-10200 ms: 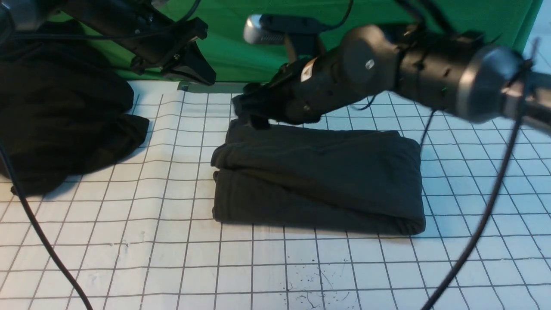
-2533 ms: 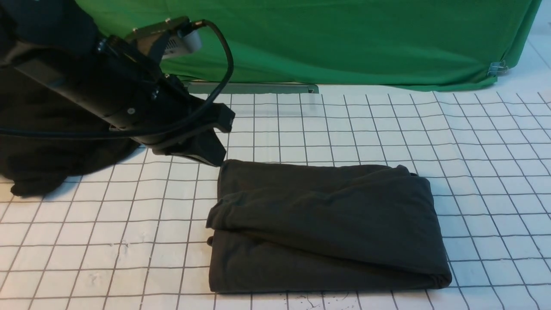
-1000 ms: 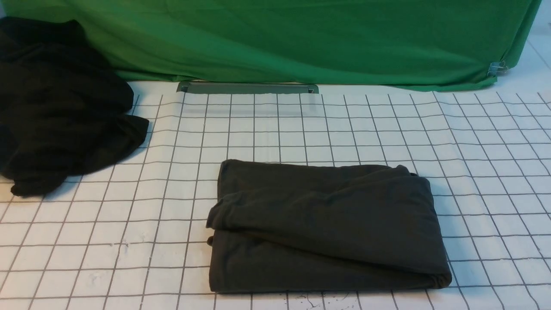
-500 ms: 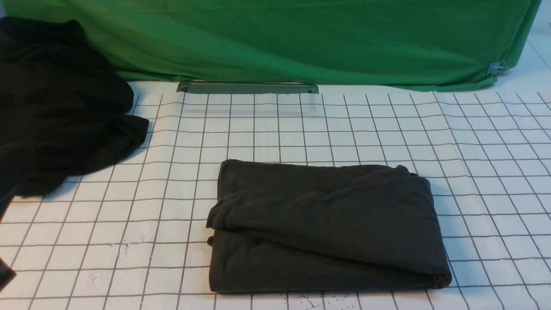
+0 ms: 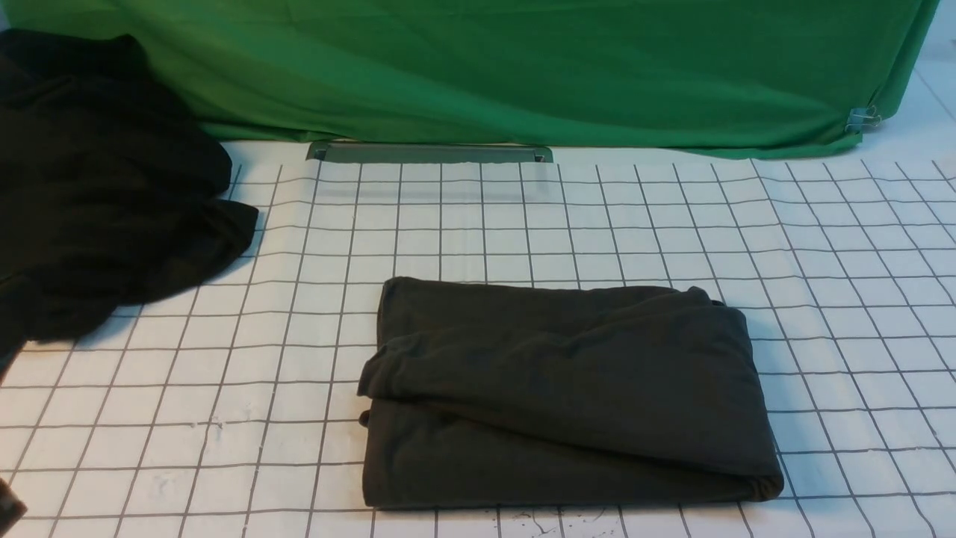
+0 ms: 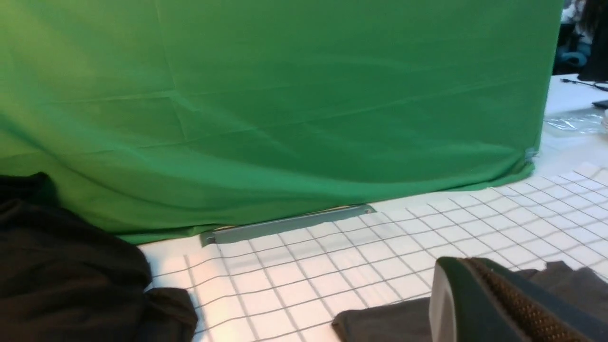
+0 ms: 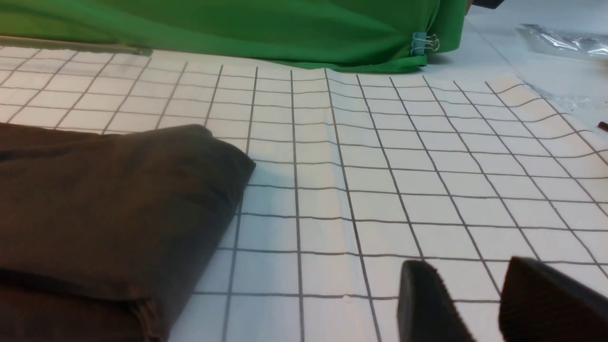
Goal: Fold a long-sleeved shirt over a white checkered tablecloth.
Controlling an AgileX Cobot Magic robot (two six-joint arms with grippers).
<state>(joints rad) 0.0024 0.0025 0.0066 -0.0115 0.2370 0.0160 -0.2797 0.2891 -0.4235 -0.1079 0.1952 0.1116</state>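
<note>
Shirt (image 5: 567, 388) lies folded mid-tablecloth (image 5: 612, 217) — job looks done (so arms sit clear). Left gripper (image 6: 503, 304) closed, empty; right gripper (image 7: 479, 304) jaws apart — holding nothing, beside shirt.

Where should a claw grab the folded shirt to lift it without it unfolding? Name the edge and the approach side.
Take the shirt at its right end, where the layers wrap round into one closed, rounded fold. Come in from the robot's right, low over the tablecloth, which is bare there. The left end shows separate layer edges that would likely part.
</note>
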